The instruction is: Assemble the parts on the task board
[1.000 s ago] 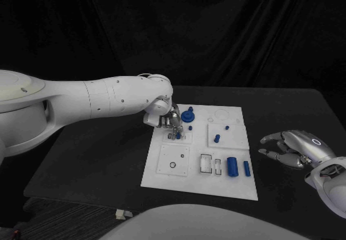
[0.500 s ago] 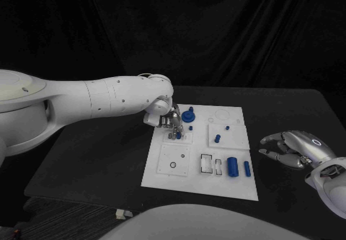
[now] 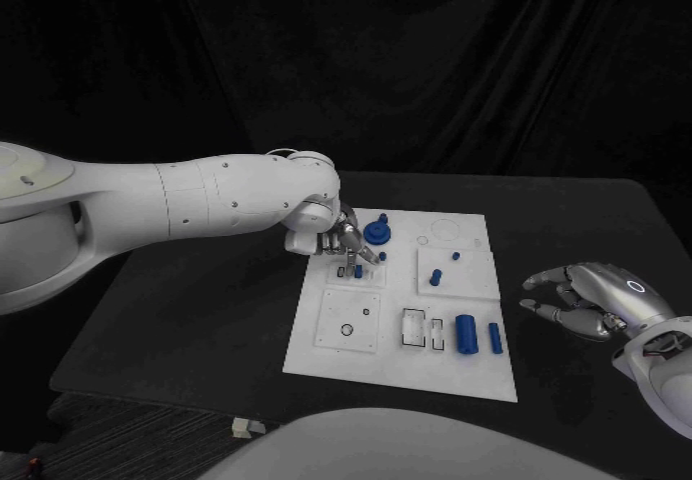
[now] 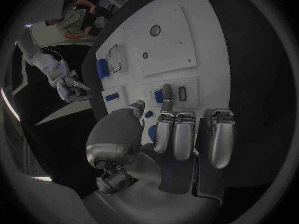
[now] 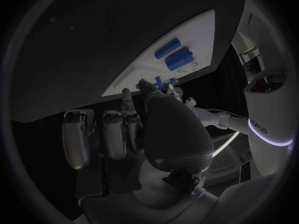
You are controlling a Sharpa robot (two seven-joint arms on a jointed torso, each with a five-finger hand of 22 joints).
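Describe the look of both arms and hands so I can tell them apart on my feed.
Both arms are smooth white shells; the left arm is bulky with small dark dots along it. Each ends in a silver metallic many-fingered hand: the left hand and the right hand, which has a small ring marking on its back. Exposed wires are visible at the right wrist.

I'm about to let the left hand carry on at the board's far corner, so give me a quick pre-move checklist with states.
1. Left hand over the task board: ok.
2. Left hand holds a part: cannot tell.
3. Small blue peg at its fingertips: ok.
4. Right hand off the board, above the black table: ok.
5. Large blue cylinder lying clear of the left hand: ok.
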